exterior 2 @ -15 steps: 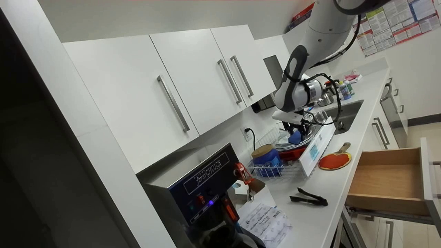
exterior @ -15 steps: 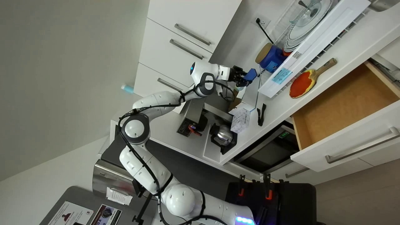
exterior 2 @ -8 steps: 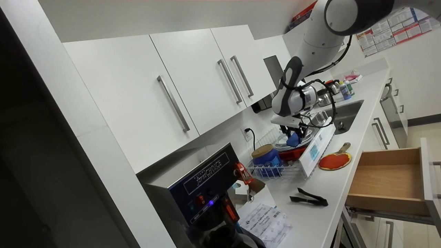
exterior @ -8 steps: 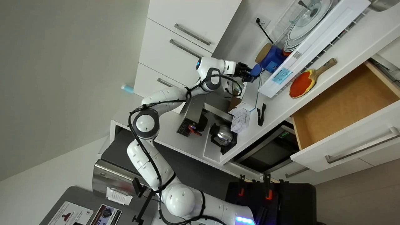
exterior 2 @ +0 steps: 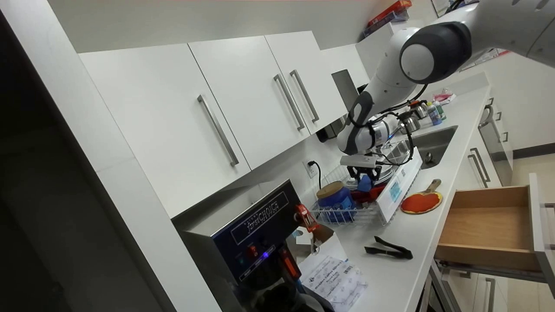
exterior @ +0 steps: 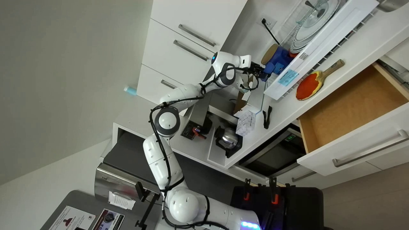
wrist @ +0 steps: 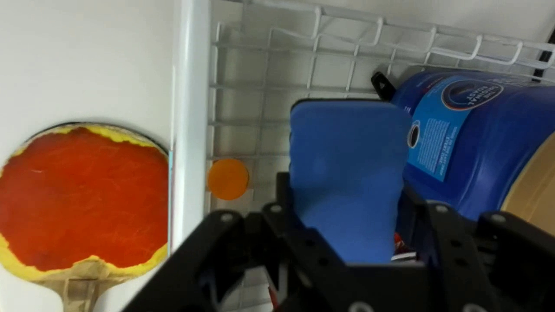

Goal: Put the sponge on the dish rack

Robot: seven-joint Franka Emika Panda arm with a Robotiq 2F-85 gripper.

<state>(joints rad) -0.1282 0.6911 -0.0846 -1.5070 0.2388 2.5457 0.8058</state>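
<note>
The blue sponge (wrist: 347, 173) is held upright between the black fingers of my gripper (wrist: 344, 193) in the wrist view. My gripper also shows in both exterior views (exterior: 258, 71) (exterior 2: 363, 171), with the sponge (exterior: 269, 67) (exterior 2: 364, 184) at its tip. The white wire dish rack (wrist: 347, 14) lies beyond and below the sponge in the wrist view; its wires also show in an exterior view (exterior 2: 323, 213). The sponge is over the rack, beside the blue tub (wrist: 468, 173). The size of the gap between sponge and rack floor cannot be judged. The sponge hides part of the rack floor.
A tall white panel (exterior: 319, 51) stands along the rack's front side. Plates (exterior: 314, 25) and a red item (exterior 2: 368, 194) are in the rack. A red-faced paddle (exterior 2: 421, 203), black tongs (exterior 2: 389, 249) and an open drawer (exterior 2: 485, 223) are nearby. An orange disc (wrist: 228, 179) shows inside the rack.
The arm has carried the sponge closer to the blue tub, rightward in an exterior view, and slightly left and lower in an exterior view. The gripper has kept its hold on the sponge.
</note>
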